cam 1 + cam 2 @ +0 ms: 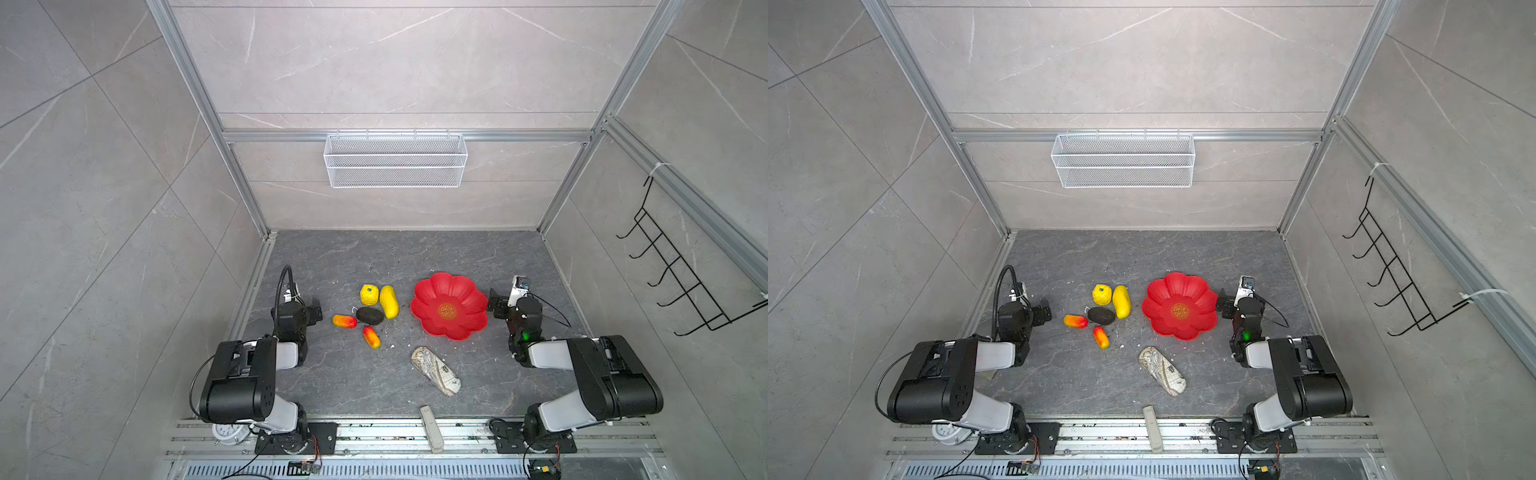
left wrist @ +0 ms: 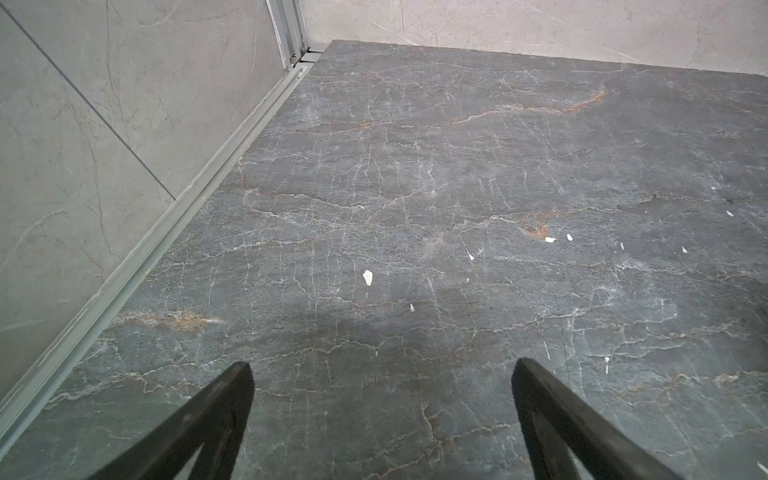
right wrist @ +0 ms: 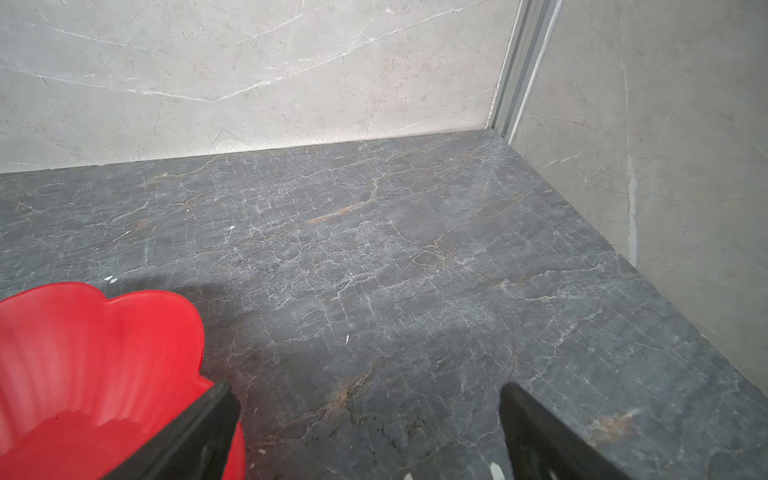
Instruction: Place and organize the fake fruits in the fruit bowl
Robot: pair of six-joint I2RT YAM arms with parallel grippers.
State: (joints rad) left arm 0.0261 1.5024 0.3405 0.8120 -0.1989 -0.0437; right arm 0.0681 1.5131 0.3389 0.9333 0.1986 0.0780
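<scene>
1. table [image 1: 374, 257], dark stone: carries every item below.
2. left gripper [image 2: 382, 370]: jaws spread wide, nothing held; over bare table, left of the fruits.
3. right gripper [image 3: 365, 395]: jaws spread wide, empty; just beside the bowl's right rim.
4. fruit bowl [image 1: 465, 299], red, scalloped: right of centre; all five fruits lie outside it, to its left.
5. patterned case [image 1: 435, 371], beige: in front of the bowl.
6. long yellow fruit [image 1: 389, 301]: nearest the bowl.
7. black oval [image 1: 369, 316]: mid-cluster.
8. bumpy yellow fruit [image 1: 369, 295]: behind the black oval.
9. first red-yellow oval [image 1: 344, 321]; second red-yellow oval [image 1: 371, 336]: front left of cluster.
</scene>
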